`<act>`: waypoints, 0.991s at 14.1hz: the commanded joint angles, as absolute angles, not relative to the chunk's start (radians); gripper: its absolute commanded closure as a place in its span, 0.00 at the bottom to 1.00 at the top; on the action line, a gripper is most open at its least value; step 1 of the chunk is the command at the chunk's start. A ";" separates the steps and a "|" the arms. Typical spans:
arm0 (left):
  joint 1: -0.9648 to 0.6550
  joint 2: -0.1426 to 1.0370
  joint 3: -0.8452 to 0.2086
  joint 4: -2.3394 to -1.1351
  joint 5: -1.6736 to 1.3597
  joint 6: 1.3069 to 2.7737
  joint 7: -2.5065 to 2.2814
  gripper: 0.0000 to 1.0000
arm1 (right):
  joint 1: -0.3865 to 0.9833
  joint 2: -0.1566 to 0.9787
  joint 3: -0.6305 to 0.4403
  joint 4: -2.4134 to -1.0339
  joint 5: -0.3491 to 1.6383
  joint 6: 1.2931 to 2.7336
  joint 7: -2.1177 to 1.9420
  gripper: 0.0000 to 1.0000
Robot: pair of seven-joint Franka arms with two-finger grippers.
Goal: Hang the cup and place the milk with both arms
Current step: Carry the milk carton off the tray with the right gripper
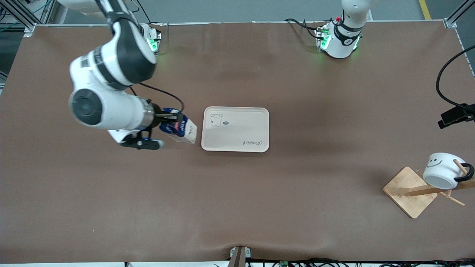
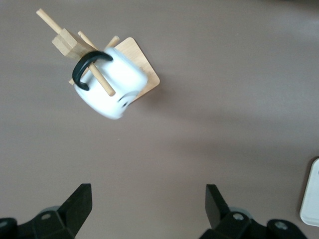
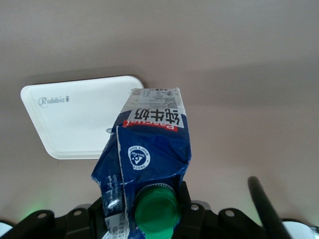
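The cup [image 1: 441, 170], white with a black smiley, hangs by its black handle on a peg of a wooden rack [image 1: 408, 193] at the left arm's end of the table. It also shows in the left wrist view [image 2: 117, 84]. My left gripper [image 2: 148, 191] is open and empty, high over bare table beside the rack; its fingers show at the right edge of the front view. My right gripper [image 1: 169, 118] is shut on the top of the milk [image 1: 183, 129], which is tilted beside the white tray [image 1: 237, 142]. The right wrist view shows the milk [image 3: 154, 144], its green cap between the fingers.
The tray [image 3: 75, 124] has a bear drawing and holds nothing; its edge shows in the left wrist view [image 2: 311, 199]. The rack [image 2: 142, 57] has a square base and several pegs. My black left gripper with its cable [image 1: 456, 113] juts in over the left arm's end.
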State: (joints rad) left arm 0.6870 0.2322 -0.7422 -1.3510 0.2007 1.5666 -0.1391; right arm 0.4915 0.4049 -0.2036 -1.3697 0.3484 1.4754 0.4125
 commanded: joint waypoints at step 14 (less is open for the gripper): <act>0.242 0.077 -0.325 -1.365 0.156 1.465 -0.132 0.00 | 0.206 0.223 -0.187 -1.695 0.071 1.574 0.036 1.00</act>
State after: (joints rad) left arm 0.3471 0.1152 -0.4464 -1.3497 0.1812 1.4913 -0.1451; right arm 0.2383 0.2980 -0.2064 -1.5866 0.1011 1.5213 0.0879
